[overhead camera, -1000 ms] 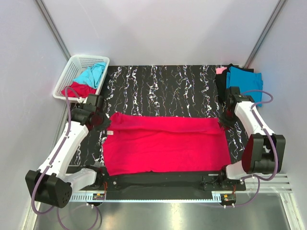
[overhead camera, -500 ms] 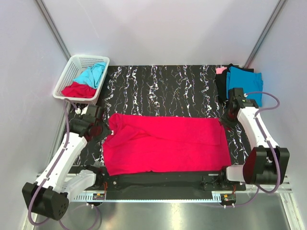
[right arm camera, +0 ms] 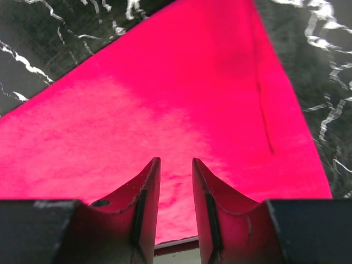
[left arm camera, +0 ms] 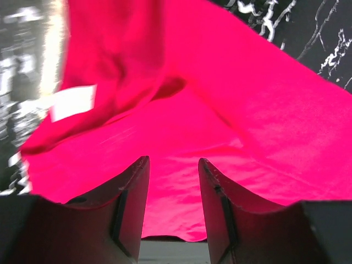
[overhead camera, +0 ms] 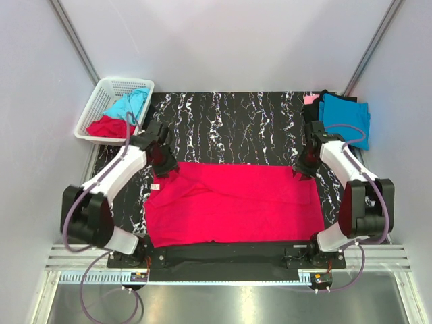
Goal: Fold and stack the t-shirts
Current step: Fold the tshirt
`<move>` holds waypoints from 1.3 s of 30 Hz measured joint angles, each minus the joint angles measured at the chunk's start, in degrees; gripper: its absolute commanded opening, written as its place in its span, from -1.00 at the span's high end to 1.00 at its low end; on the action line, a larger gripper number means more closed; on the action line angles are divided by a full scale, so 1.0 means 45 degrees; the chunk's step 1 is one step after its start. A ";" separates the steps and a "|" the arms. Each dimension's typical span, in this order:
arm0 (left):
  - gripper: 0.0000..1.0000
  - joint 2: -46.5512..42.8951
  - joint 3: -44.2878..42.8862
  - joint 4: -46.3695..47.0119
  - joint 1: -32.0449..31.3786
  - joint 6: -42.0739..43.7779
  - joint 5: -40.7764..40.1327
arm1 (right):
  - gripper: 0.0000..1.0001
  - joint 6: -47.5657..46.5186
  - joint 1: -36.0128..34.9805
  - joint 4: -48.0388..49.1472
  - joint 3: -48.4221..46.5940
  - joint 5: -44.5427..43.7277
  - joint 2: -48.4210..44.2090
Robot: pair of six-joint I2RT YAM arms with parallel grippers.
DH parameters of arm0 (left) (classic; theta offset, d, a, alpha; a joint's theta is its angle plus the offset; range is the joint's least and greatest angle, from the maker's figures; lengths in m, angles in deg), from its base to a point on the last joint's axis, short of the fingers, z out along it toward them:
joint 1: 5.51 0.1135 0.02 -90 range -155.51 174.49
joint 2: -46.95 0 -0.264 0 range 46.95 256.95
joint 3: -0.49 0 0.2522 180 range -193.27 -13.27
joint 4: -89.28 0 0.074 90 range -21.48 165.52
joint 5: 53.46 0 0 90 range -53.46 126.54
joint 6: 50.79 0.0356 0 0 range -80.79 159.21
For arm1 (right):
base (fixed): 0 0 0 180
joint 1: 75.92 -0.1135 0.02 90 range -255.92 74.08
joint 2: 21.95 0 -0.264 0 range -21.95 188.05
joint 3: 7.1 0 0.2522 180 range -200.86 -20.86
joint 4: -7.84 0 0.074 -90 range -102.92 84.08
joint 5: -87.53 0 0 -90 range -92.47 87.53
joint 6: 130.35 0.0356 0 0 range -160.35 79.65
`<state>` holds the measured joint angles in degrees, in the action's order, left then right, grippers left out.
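Pale grey walls point(overhead camera: 223, 40) box the cell in, with metal posts point(overhead camera: 73, 40) slanting up at far left and far right. A black table point(overhead camera: 236, 118) with white marble veining fills the middle, and an aluminium rail point(overhead camera: 223, 278) runs along its near edge by the arm bases.

The biggest item is the crimson t-shirt point(overhead camera: 236, 202), spread flat across the near half of the table. Its far edge is doubled over in a creased band and its left end is rumpled.

At the far right corner of the table is a folded stack point(overhead camera: 344, 118): turquoise on top, black under it, a sliver of pale pink at the back. At the far left corner a white lattice basket point(overhead camera: 101, 100) holds a crumpled turquoise shirt point(overhead camera: 129, 104) and a red shirt point(overhead camera: 108, 126).

The left gripper point(overhead camera: 164, 165) is over the crimson shirt's far-left corner. In the wrist view its jaws are apart and cloth shows through the gap, nothing pinched. The right gripper point(overhead camera: 302, 169) is at the far-right corner, jaws likewise apart and empty. I can't tell if either touches the cloth.

A small white label point(overhead camera: 156, 185) shows on the rumpled left end.
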<state>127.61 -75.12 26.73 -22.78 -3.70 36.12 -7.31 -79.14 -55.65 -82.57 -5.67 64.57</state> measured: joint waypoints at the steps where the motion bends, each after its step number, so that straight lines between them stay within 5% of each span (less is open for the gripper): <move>1: 0.11 0.0495 -0.0233 0.0097 -0.0034 0.0039 0.0165 | 0.27 -0.0058 -0.0092 0.0083 -0.0039 0.0073 0.0175; 15: 0.18 0.4915 -0.1758 0.0826 -0.0767 0.0151 -0.0520 | 0.28 -0.0729 -0.0466 0.0923 -0.0233 0.0593 0.1647; 39: 0.20 0.5858 -0.3385 -0.0262 0.0442 0.0335 -0.3007 | 0.36 -0.1433 -0.0865 0.1870 -0.0233 0.2288 0.3381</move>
<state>153.97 -90.35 25.55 -20.80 -2.20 22.59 -13.76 -83.04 -47.24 -83.62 4.63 79.78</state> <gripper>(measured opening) 0.402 0.327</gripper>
